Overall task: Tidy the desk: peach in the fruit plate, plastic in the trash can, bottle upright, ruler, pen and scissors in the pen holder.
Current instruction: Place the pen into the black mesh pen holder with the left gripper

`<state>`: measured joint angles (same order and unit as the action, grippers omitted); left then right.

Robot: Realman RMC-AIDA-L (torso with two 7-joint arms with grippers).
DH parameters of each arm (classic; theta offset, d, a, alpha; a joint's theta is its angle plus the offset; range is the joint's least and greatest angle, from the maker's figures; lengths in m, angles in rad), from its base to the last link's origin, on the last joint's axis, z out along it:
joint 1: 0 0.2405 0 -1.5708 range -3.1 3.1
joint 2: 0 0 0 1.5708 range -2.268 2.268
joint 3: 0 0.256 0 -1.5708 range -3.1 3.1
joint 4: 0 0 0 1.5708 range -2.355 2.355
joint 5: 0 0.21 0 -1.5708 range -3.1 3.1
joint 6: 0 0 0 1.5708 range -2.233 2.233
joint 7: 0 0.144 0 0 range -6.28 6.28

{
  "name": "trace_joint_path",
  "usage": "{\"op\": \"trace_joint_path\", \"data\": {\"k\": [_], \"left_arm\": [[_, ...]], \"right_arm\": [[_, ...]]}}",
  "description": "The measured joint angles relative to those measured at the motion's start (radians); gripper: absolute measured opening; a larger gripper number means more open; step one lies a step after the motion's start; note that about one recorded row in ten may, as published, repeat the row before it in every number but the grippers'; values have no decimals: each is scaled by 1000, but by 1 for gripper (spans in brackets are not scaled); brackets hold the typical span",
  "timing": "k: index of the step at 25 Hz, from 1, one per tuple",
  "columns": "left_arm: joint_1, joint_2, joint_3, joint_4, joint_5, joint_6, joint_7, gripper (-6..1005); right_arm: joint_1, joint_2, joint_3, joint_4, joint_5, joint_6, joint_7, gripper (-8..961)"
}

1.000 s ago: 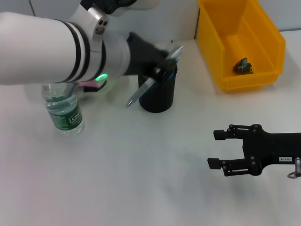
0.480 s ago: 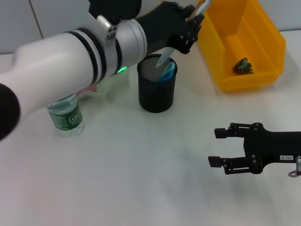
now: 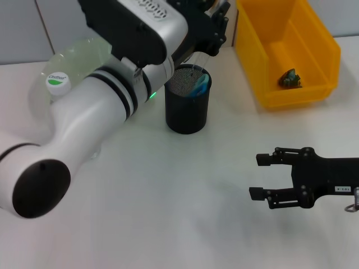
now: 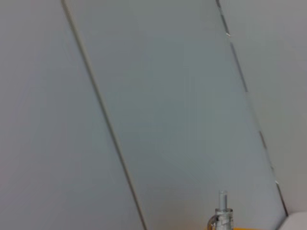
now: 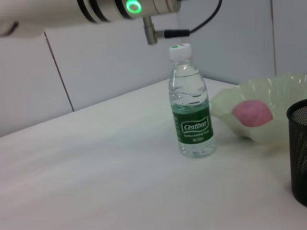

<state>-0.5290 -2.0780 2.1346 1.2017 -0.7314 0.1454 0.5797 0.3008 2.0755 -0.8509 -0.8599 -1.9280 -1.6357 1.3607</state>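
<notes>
A grey panelled wall [image 4: 168, 96] backs the white desk [image 3: 168, 213]; the right gripper [image 3: 259, 177] rests near-right, jaws wide; the left gripper's [image 3: 216, 22] state is unclear.

Lab-style test bench, plain white table [image 3: 168, 213], grey panelled wall [image 5: 96, 62], yellow storage bin [image 3: 322, 53]

White desk [image 3: 168, 224]; grey panelled wall [image 4: 168, 96] behind, thin seams crossing it.

One bottle [image 5: 191, 105] stands at nine o'clock, one plate [image 5: 261, 111] with one peach [image 5: 252, 113] beside it, one mesh cup [image 3: 187, 105] at twelve, one yellow bin [image 3: 286, 50] at two, two grippers: left [image 3: 216, 25], right [image 3: 262, 176].
</notes>
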Motion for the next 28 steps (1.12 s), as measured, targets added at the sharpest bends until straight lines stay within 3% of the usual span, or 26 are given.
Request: {"op": "trace_joint_path", "data": {"k": [8,13,14,17,20,28], "left_arm": [[-23,-1,55,-139,51,173,-208,176],[-24,-1,61,-152,68,188,-232,176],[-28,-1,74,-214,149,244,-361,176],[-30,-1,75,-249,194,274,-431,177],[-36,-1,77,-367,325,403,-657,177],[-47,-1,79,-458,387,489,-744,177]], "right_arm": [[-1,0,4,2,-3,0,0,816],[-4,0,4,2,-3,1,0,816],[-5,0,4,2,-3,1,0,816],[-8,0,4,1,-3,1,0,816],[-7,0,4,0,-3,1,0,816],[2,0,-5,-1,-3,-1,12,816]]}}
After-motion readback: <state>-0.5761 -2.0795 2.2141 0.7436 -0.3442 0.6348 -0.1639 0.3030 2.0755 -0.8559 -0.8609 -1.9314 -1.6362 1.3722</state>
